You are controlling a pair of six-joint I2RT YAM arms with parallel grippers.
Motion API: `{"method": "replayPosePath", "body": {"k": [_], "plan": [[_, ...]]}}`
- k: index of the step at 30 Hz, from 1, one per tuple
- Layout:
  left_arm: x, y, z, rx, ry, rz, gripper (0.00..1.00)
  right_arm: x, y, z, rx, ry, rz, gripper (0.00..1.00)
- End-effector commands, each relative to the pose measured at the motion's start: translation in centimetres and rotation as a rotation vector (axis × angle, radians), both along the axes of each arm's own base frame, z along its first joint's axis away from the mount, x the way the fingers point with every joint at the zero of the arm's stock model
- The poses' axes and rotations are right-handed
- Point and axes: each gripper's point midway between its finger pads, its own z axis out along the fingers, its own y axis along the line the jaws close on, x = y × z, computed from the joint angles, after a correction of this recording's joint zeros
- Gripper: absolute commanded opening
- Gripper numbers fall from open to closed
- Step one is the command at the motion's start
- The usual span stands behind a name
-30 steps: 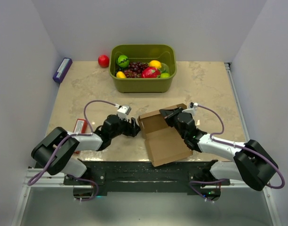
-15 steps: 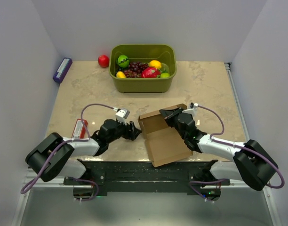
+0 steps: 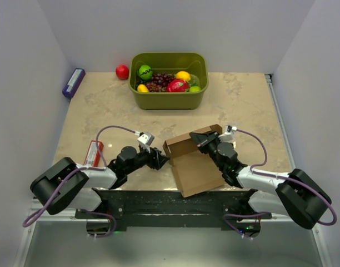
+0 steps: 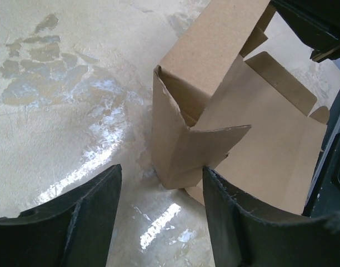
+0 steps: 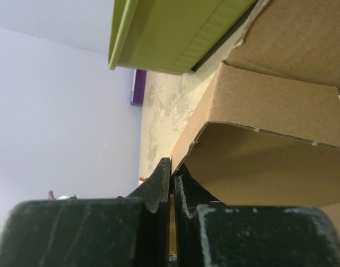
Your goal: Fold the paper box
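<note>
One wall raised, the paper box (image 3: 198,167) sits at the near edge of the counter (image 3: 242,100): the right fingers (image 5: 156,194) pinch that back wall, steadying it, while the left fingers (image 4: 86,217) stand open before the corner flap (image 4: 198,150), probably to fold it.

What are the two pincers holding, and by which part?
The right pincer is shut on the cardboard box, pinching the edge of its raised far panel. The left pincer is open beside the box's corner, holding nothing.

Cropped: paper box (image 5: 270,156) (right edge).
</note>
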Motion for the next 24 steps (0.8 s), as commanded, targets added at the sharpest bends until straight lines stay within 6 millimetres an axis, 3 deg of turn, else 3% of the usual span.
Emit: {"method": "replayPosePath", "body": {"k": [1, 6, 11, 12, 24], "plan": [[1.5, 0.1, 2.5, -0.032, -0.114, 0.050, 0.59, 0.0, 0.8, 2.8, 0.000, -0.139, 0.046, 0.00], [2.4, 0.2, 3.8, 0.001, -0.182, 0.061, 0.56, 0.2, 2.5, 4.5, 0.066, -0.195, 0.101, 0.00], [2.9, 0.7, 4.4, 0.040, -0.238, 0.077, 0.52, 0.5, 4.2, 3.9, 0.106, -0.199, 0.159, 0.00], [2.9, 0.8, 4.4, 0.046, -0.242, 0.078, 0.51, 0.6, 4.5, 4.7, 0.124, -0.229, 0.168, 0.00], [3.8, 1.1, 2.5, 0.128, -0.225, 0.096, 0.47, 0.4, 4.2, 1.5, 0.076, -0.188, 0.165, 0.00]]}}
